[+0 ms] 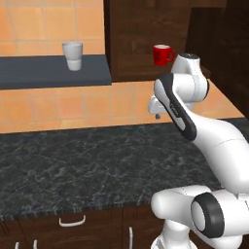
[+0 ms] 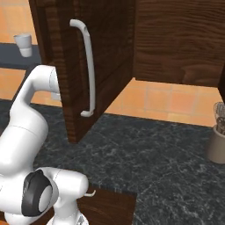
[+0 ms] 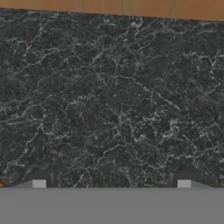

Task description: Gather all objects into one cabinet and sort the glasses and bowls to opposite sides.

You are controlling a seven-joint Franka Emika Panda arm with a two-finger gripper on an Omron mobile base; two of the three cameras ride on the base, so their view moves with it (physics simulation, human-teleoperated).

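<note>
1. Below my hand, in the hand view, lies the black marbled counter (image 3: 113, 100); my gripper (image 3: 111, 183) has its two tips set wide apart with nothing between them, so it stands open and empty.
2. Beyond the counter's far edge runs a strip of orange tiled wall (image 3: 109, 6).
3. From the left base view, my hand is mostly hidden behind my own forearm, above the counter (image 1: 73, 165) and in front of the tiles.
4. Higher and farther back, the red cup (image 1: 163, 54) stands upright inside the dark wood cabinet (image 1: 131, 34), well apart from my gripper and above it.
5. Off to the left, the pale cup (image 1: 73, 56) stands upright on the dark-grey slab shelf (image 1: 48, 70), well apart from the red cup and outside the cabinet.
6. From the right base view, the open cabinet door (image 2: 101, 66) with its white handle (image 2: 89, 66) hides the cabinet's inside.
7. At that view's right edge, a grey utensil holder (image 2: 217, 143) is cut off.
8. No writing is readable anywhere.
</note>
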